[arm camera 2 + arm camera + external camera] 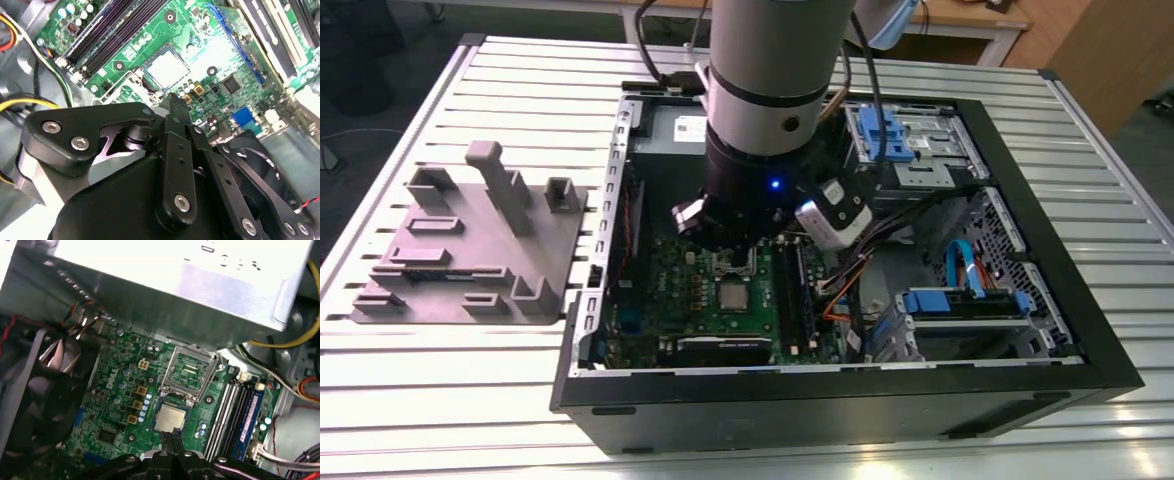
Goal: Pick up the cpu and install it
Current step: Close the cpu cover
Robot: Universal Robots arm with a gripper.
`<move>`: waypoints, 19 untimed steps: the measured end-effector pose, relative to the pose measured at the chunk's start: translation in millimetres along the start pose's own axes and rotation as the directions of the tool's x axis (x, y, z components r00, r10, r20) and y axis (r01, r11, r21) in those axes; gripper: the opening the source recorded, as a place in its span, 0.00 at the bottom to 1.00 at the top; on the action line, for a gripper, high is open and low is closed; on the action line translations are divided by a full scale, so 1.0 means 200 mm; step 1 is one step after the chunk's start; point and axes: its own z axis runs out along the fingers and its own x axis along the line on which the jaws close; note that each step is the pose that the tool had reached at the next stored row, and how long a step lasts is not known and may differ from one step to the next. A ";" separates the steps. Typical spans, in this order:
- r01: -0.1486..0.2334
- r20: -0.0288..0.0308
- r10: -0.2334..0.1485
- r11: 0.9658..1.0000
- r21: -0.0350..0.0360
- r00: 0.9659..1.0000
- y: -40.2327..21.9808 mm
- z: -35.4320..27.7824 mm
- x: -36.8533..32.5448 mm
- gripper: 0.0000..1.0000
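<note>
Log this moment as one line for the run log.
cpu: flat on motherboard | socket bracket: open | gripper: close by cpu | jaws: shut, empty

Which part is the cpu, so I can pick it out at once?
Look inside the open computer case, on the green motherboard. The cpu lies flat near its middle, right by the pincer. It is a small silver-gray square, unlike the open-framed socket bracket standing upright beside it.
</note>
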 end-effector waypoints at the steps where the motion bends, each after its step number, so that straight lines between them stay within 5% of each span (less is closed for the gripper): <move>1: 0.019 -0.001 -0.019 1.000 0.000 1.000 0.000 0.001 0.000 0.10; 6: 0.109 -0.004 -0.109 0.994 0.002 0.994 0.000 0.003 0.000 0.10; 12: 0.204 -0.008 -0.204 0.979 0.003 0.979 0.000 0.005 0.000 0.10; 19: 0.206 -0.008 -0.206 0.979 0.003 0.979 0.000 0.005 0.000 0.10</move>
